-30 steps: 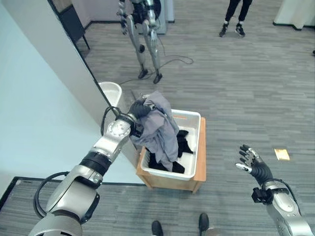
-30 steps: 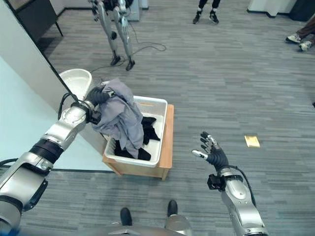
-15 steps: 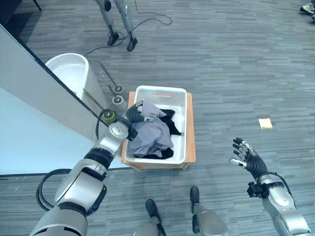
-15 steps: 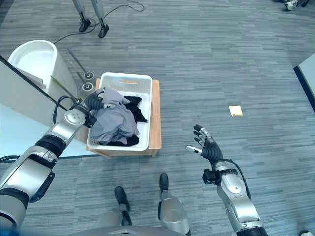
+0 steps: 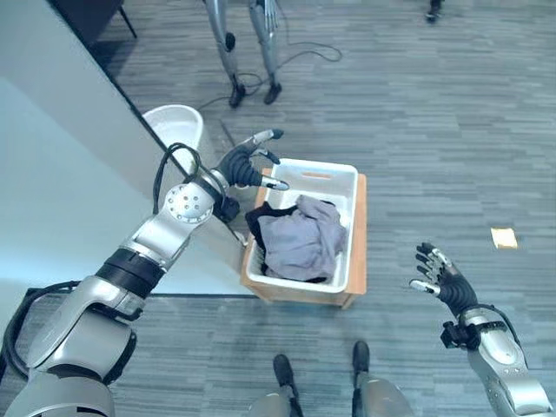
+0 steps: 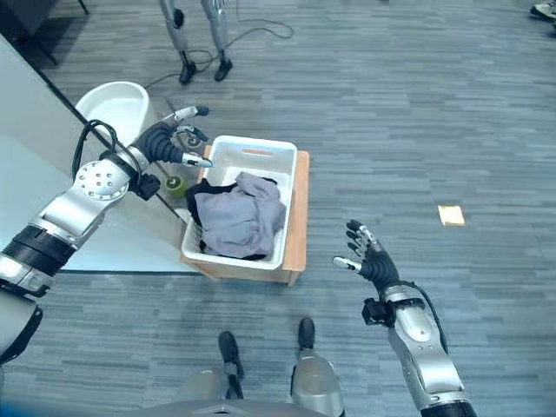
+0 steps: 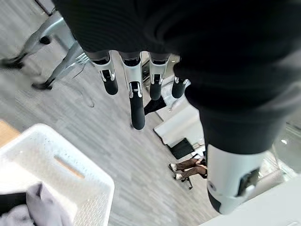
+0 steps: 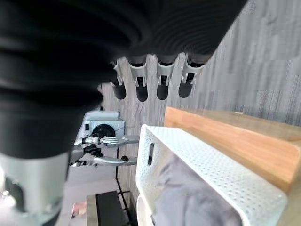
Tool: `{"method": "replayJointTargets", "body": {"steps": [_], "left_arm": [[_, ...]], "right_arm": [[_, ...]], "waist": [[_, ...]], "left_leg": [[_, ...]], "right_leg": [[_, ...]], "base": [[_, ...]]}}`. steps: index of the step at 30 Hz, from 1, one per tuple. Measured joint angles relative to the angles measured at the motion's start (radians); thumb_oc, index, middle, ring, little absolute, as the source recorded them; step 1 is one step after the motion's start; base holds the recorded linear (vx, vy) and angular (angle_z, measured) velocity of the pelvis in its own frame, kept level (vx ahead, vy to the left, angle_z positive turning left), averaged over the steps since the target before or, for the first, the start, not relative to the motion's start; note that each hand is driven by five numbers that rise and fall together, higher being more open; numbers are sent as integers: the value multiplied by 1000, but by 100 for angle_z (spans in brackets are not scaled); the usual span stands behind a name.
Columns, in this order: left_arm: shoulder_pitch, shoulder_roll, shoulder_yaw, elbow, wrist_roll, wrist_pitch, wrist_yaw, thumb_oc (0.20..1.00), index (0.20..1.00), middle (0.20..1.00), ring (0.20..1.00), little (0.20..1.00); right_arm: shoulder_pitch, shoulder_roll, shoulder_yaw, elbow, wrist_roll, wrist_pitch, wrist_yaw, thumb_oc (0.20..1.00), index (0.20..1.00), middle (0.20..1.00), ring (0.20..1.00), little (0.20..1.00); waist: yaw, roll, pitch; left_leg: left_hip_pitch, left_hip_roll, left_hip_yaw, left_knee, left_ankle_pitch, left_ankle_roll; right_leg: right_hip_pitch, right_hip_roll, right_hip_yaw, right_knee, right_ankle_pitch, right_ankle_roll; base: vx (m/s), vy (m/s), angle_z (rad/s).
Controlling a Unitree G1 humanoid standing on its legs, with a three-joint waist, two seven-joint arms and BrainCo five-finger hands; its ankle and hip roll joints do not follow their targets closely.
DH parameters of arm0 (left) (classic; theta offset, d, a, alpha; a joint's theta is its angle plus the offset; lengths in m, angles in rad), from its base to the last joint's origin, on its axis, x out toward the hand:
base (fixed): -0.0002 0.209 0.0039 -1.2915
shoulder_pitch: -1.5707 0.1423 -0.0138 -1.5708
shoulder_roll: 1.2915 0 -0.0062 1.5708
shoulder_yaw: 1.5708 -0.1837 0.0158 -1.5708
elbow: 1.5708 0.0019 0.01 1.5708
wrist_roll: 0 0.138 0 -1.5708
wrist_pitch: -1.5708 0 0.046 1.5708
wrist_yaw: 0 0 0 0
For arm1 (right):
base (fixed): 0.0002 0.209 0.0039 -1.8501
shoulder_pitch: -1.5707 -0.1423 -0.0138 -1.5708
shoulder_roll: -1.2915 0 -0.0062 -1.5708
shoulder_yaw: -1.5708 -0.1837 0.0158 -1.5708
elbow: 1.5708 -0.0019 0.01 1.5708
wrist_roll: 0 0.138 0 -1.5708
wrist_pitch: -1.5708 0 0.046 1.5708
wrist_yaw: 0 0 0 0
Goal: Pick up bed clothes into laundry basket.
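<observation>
The left hand (image 5: 246, 163) hangs above the far left corner of the basket (image 5: 345, 228), its fingers (image 7: 136, 102) stretched out and released, holding nothing. The grey cloth (image 5: 300, 241) lies crumpled inside the white basket on top of dark clothes (image 5: 265, 215), and the basket stands on a low wooden stand (image 5: 357, 250) on the floor. The right hand (image 5: 441, 279) is well apart on the right over the floor, fingers (image 8: 162, 82) spread and empty.
</observation>
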Motion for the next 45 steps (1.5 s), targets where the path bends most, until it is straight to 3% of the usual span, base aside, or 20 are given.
{"method": "replayJointTargets", "body": {"steps": [1,4,6,7,9,13,20,24,45], "left_arm": [[166,-48,192,-90,-81,-31,11,1000,1000,1000,1000,1000],[427,-202,369,-159,-182,-44,27,1000,1000,1000,1000,1000],[601,-298,423,-174,-235,-41,26,1000,1000,1000,1000,1000],[739,-428,467,-172,-299,-41,26,1000,1000,1000,1000,1000],[918,-541,462,-154,-331,-15,2,1000,1000,1000,1000,1000],[990,-604,481,-57,-348,5,-7,1000,1000,1000,1000,1000],[958,-612,376,-37,-381,28,-39,1000,1000,1000,1000,1000],[914,-615,342,-37,-381,38,-40,1000,1000,1000,1000,1000],[899,-615,342,-37,-378,38,-37,1000,1000,1000,1000,1000]], "right_arm": [[-8,7,-5,-1,0,-1,-1,1000,1000,1000,1000,1000],[4,43,-37,1,2,-7,-4,1000,1000,1000,1000,1000],[18,99,-61,13,12,-14,-6,1000,1000,1000,1000,1000],[33,166,-76,39,74,-20,-12,1000,1000,1000,1000,1000],[65,264,-80,111,154,-35,-10,1000,1000,1000,1000,1000],[120,258,-51,118,179,-33,-5,1000,1000,1000,1000,1000],[133,227,-4,112,176,-30,0,1000,1000,1000,1000,1000],[132,196,4,107,127,-29,-2,1000,1000,1000,1000,1000],[132,179,-5,103,99,-12,-4,1000,1000,1000,1000,1000]], "waist": [[4,15,-10],[26,40,-48],[36,44,-80],[55,42,-104],[74,30,-136],[82,29,-164],[100,12,-225],[100,22,-232],[81,28,-189]], "left_leg": [[8,-3,-7,0,-1,1],[33,-6,-13,0,-9,3],[40,-7,-27,0,-15,1],[49,-9,-30,0,-19,2],[57,-12,-35,0,-28,4],[65,-21,-37,-5,-40,8],[64,-29,-45,-5,-38,12],[64,-29,-54,-5,-36,16],[82,-27,-48,-5,-36,19]], "right_leg": [[13,-2,-7,0,-4,1],[41,-2,-15,0,-16,6],[53,-3,-25,0,-25,9],[65,-8,-30,0,-35,10],[76,-12,-36,0,-46,18],[85,-24,-43,0,-52,17],[91,-31,-49,0,-49,20],[93,-30,-54,-3,-49,20],[105,-28,-47,-4,-54,24]], "base": [[50,-11,21],[34,-8,11],[31,0,14],[14,1,14],[21,0,9],[14,-13,6],[-3,-7,1],[-1,-27,6],[0,-1,0]]}}
